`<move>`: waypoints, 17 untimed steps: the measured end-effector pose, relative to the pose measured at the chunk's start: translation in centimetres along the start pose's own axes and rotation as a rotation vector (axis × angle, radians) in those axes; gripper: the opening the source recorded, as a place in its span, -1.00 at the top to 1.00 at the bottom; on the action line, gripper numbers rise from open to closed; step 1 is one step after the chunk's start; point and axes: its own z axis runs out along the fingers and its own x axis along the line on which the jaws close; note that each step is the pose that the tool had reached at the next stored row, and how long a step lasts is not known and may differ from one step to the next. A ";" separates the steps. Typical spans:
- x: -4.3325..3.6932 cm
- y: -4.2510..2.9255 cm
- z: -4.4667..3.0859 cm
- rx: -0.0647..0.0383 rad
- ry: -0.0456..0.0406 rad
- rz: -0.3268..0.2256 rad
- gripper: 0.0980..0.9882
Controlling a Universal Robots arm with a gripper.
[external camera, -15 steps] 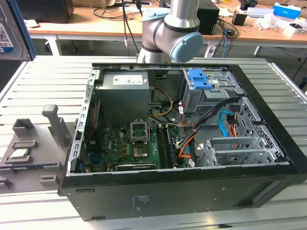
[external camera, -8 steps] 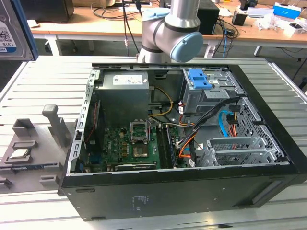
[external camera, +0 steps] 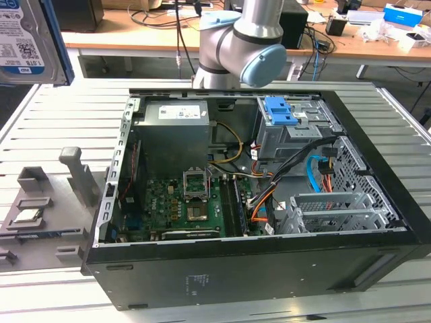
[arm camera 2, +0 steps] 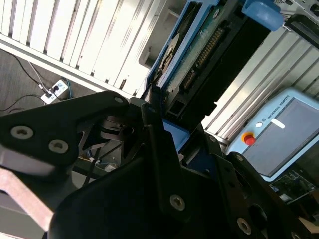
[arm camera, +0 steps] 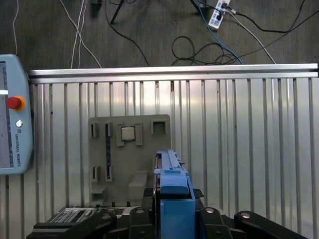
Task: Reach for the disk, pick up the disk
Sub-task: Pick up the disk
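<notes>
- Here, a slatted aluminium table carries an open computer case and a grey fixture tray. Cluttered desks stand behind it, and a power strip lies on the dark floor.
- The disk hangs in the air above the table at the exterior view's left, its label facing that camera.
- In the first wrist view it is edge-on, its long axis running straight out from the gripper, which is clamped on it from both sides.
</notes>
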 end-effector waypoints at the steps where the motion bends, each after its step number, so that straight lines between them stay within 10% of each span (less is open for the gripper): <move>1: -0.01 -0.27 -0.01 0.000 0.0000 0.000 0.39; 17: -0.14 -5.88 -0.23 0.000 0.0000 0.000 0.39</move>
